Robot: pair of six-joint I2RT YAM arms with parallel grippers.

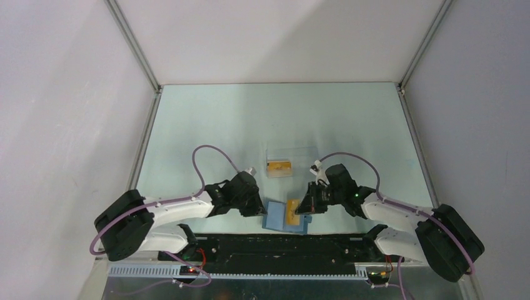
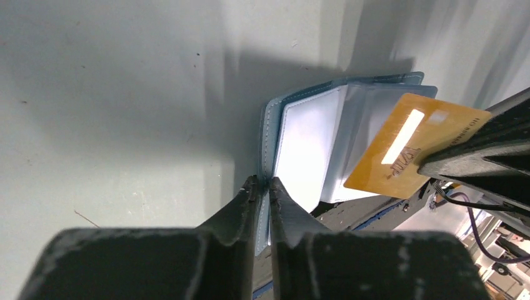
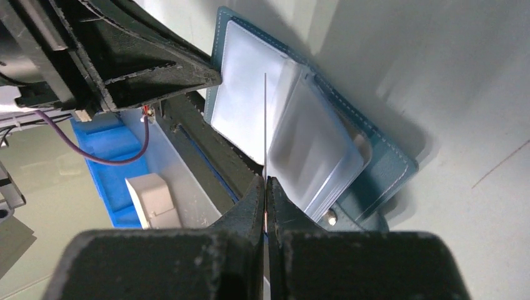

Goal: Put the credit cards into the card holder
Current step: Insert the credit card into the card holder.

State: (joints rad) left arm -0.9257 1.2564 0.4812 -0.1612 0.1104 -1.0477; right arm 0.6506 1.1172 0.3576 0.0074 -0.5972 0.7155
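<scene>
The blue card holder (image 1: 275,221) lies open near the table's front edge, its clear sleeves fanned up (image 2: 309,140). My left gripper (image 2: 265,182) is shut on the edge of its blue cover, at the holder's left side (image 1: 261,211). My right gripper (image 3: 266,181) is shut on an orange-gold credit card (image 2: 406,150), held just above the open sleeves (image 1: 292,212). In the right wrist view that card shows edge-on as a thin line (image 3: 265,112) over the holder (image 3: 387,169), whose clasp tab lies near my fingers.
A clear plastic box (image 1: 290,153) stands just beyond the holder, with another orange card (image 1: 279,166) inside. The black rail at the table's near edge (image 1: 275,247) runs right below the holder. A blue bin (image 3: 109,150) sits under that edge.
</scene>
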